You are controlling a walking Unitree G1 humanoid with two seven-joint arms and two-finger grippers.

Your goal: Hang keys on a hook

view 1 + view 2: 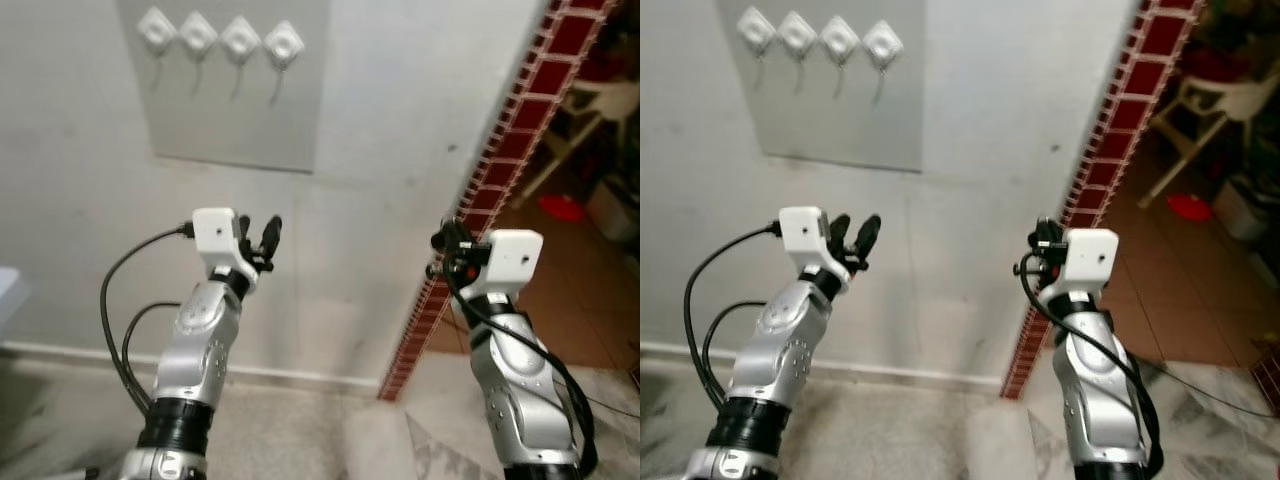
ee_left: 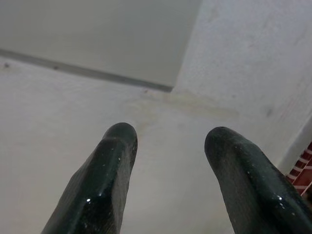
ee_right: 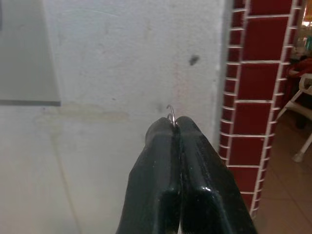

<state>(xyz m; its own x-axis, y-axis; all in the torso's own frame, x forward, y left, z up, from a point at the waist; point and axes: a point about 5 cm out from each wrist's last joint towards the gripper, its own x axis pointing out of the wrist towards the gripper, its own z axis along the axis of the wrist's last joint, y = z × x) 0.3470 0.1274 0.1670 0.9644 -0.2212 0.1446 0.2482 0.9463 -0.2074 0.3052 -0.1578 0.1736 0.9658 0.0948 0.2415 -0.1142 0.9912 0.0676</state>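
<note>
- Black fingers of the right gripper are pressed together, pinching a thin metal key ring whose small arc pokes out just past the tips; the keys themselves cannot be made out.
- In the left eye view the right gripper sits right of centre, raised in front of the white wall, close to the edge of the red tiled column.
- The left gripper is raised at centre left of the frame, its two fingers spread well apart with nothing between them, pointing at the wall.
- At the upper left of the frame a grey panel is mounted on the wall, carrying a row of four white hooks; each has a diamond-shaped base, and all four hang bare.
- Both grippers are well below the panel, the left one nearer to it.
- Silver arms run down from the white wrist housings to the lower edge of the frame; a black cable loops beside the left arm.
- At the right edge, past the column, lies a brown tiled floor with a white chair.
</note>
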